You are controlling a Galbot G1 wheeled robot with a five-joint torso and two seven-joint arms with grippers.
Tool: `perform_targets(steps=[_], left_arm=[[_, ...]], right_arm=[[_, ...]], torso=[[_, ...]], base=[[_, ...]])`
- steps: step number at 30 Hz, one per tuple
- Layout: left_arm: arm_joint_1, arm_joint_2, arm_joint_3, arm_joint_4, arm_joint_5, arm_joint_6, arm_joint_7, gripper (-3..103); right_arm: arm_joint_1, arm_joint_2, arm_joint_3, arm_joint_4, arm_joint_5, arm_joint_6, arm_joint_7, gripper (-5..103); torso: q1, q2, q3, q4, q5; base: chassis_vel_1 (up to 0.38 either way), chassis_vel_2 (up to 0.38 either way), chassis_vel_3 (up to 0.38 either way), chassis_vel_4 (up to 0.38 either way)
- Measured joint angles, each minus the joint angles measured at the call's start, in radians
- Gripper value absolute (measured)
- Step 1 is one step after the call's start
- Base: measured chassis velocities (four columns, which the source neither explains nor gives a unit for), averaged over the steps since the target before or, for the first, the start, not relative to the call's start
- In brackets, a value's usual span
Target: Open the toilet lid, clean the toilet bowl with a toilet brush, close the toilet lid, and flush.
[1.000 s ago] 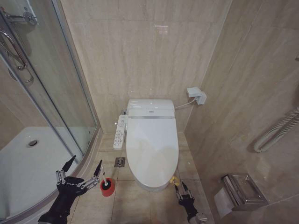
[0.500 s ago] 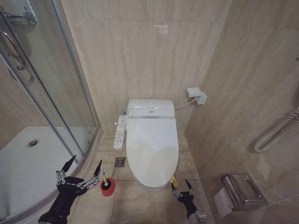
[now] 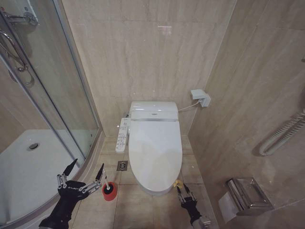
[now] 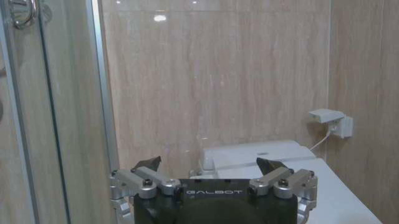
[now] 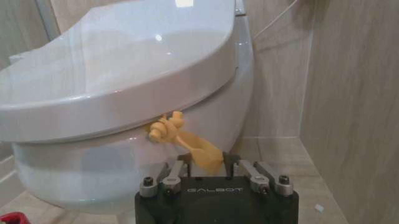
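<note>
The toilet lid (image 3: 155,145) lies shut, a glossy white oval, so the inside of the toilet bowl (image 5: 93,172) is hidden. A yellow tag (image 5: 181,137) hangs from the toilet's front rim just under the lid. My right gripper (image 3: 183,189) is low on the floor in front of the toilet, its fingers closing on the tag's loose end (image 5: 203,158). The toilet brush (image 3: 109,188) stands in a small red cup (image 3: 109,193) on the floor left of the toilet. Just left of the cup, my left gripper (image 3: 87,165) hangs wide open and holds nothing.
A curved glass shower enclosure (image 3: 62,95) with a white tray (image 3: 28,167) fills the left. A floor drain (image 3: 122,165) and a bidet control panel (image 3: 123,135) lie beside the toilet. A paper holder (image 3: 245,195) and a hose (image 3: 281,136) hang on the right wall.
The right gripper's fingers were spread half a second ago and are now drawing together on the yellow tag. The left arm has not moved.
</note>
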Motion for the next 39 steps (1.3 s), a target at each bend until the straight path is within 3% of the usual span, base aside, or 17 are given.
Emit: perform_targets(steps=[4, 5, 10, 11, 24, 34, 39], left_arm=[[0.000, 0.000, 0.000, 0.000, 0.000, 0.000, 0.000, 100], [0.000, 0.000, 0.000, 0.000, 0.000, 0.000, 0.000, 100], [0.000, 0.000, 0.000, 0.000, 0.000, 0.000, 0.000, 100], [0.000, 0.000, 0.000, 0.000, 0.000, 0.000, 0.000, 100], [0.000, 0.000, 0.000, 0.000, 0.000, 0.000, 0.000, 100], [0.000, 0.000, 0.000, 0.000, 0.000, 0.000, 0.000, 100], [0.000, 0.000, 0.000, 0.000, 0.000, 0.000, 0.000, 100]], right_arm=[[0.002, 0.000, -0.001, -0.003, 0.001, 0.005, -0.007, 46], [0.002, 0.000, -0.001, -0.005, 0.001, 0.007, -0.009, 19], [0.001, -0.002, -0.001, -0.007, 0.004, 0.011, -0.011, 19], [0.000, -0.003, 0.001, -0.007, 0.007, 0.012, -0.011, 2], [-0.024, -0.035, 0.035, 0.092, 0.083, 0.002, -0.008, 2], [-0.118, -0.077, 0.090, 0.390, 0.191, -0.088, 0.003, 2], [-0.148, -0.101, 0.118, 0.588, 0.234, -0.152, 0.051, 2]], torso=[[0.000, 0.000, 0.000, 0.0000, 0.0000], [0.000, 0.000, 0.000, 0.0001, 0.0000], [0.000, 0.000, 0.000, 0.0001, 0.0001], [0.000, 0.000, 0.000, 0.0001, 0.0000], [0.000, 0.000, 0.000, 0.0001, 0.0003], [0.000, 0.000, 0.000, -0.0001, 0.0001], [0.000, 0.000, 0.000, -0.0001, -0.0002]], base=[[0.000, 0.000, 0.000, 0.000], [0.000, 0.000, 0.000, 0.000], [0.000, 0.000, 0.000, 0.000], [0.000, 0.000, 0.000, 0.000], [0.000, 0.000, 0.000, 0.000], [0.000, 0.000, 0.000, 0.000], [0.000, 0.000, 0.000, 0.000]])
